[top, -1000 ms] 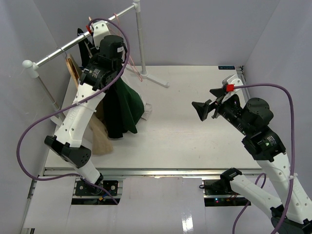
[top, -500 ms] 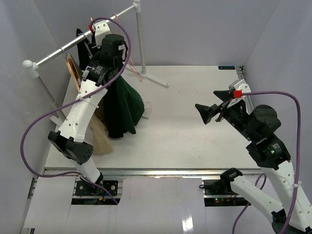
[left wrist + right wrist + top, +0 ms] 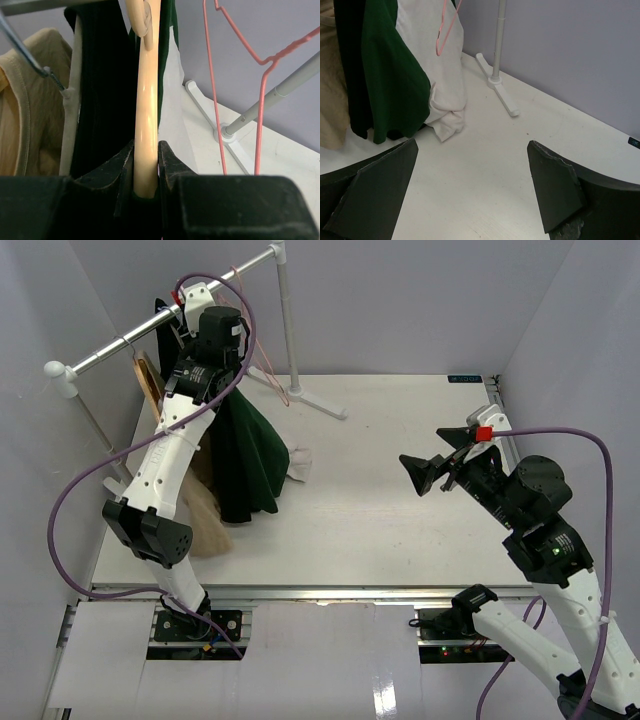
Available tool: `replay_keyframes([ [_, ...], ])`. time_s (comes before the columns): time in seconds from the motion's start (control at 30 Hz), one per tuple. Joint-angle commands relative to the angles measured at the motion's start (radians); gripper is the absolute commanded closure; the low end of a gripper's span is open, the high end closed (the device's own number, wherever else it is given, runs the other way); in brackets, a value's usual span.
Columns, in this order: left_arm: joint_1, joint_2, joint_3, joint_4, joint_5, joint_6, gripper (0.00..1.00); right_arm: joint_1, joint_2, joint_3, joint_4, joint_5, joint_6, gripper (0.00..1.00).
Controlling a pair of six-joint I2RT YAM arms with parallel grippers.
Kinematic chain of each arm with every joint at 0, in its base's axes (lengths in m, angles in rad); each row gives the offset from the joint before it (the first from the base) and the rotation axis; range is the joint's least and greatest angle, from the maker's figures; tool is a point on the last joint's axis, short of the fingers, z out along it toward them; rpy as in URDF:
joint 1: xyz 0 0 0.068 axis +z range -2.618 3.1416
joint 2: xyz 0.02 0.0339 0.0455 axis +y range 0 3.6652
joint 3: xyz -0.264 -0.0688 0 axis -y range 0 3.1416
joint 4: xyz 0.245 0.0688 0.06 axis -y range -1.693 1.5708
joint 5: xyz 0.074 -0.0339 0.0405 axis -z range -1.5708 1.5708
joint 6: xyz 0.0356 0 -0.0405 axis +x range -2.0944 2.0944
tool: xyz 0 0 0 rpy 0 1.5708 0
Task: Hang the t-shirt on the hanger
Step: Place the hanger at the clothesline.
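The dark green t-shirt (image 3: pixel 262 445) with its cream panel (image 3: pixel 432 60) hangs draped over the light wooden hanger (image 3: pixel 146 115) beside the rail. Its cream hem bunches on the table (image 3: pixel 299 463). My left gripper (image 3: pixel 146 152) is shut on the hanger's arm, high up by the rail in the top view (image 3: pixel 183 335). The hanger's hook does not show. My right gripper (image 3: pixel 424 472) hovers open over the table's right half, well apart from the shirt. Nothing lies between its fingers (image 3: pixel 475 185).
A clothes rail (image 3: pixel 110 352) on a white pole (image 3: pixel 290 325) with a foot (image 3: pixel 322 404) stands at the back left. A pink wire hanger (image 3: pixel 215 80), a black garment (image 3: pixel 100 85) and a tan garment (image 3: pixel 208 520) hang there too. Walls enclose the table (image 3: pixel 400 530).
My left arm has moved the hanger and shirt slightly lower and further back toward the rail. The right gripper has barely moved.
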Motion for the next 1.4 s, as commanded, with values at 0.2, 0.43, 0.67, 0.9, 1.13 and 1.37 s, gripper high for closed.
replay_keyframes([
  [0.2,0.02,-0.037,-0.065,0.115,0.037,0.01,1.0,0.006,-0.002,-0.012,0.058,0.011,0.0,0.03],
  [0.43,0.02,-0.069,-0.091,0.116,0.055,0.0,0.96,0.006,-0.008,-0.01,0.056,0.012,-0.001,0.03],
  [0.67,0.02,-0.077,-0.104,0.119,0.053,0.001,0.78,0.007,-0.014,-0.008,0.056,0.011,-0.001,0.03],
  [0.9,0.02,-0.088,-0.094,0.126,0.107,0.013,0.49,0.007,-0.013,-0.007,0.056,0.011,-0.004,0.03],
  [1.13,0.02,-0.123,-0.091,0.136,0.167,0.04,0.38,0.007,-0.008,-0.003,0.057,0.009,-0.004,0.03],
  [1.37,0.02,-0.213,-0.114,0.192,0.461,0.14,0.28,0.006,-0.01,-0.007,0.063,0.006,-0.002,0.03],
])
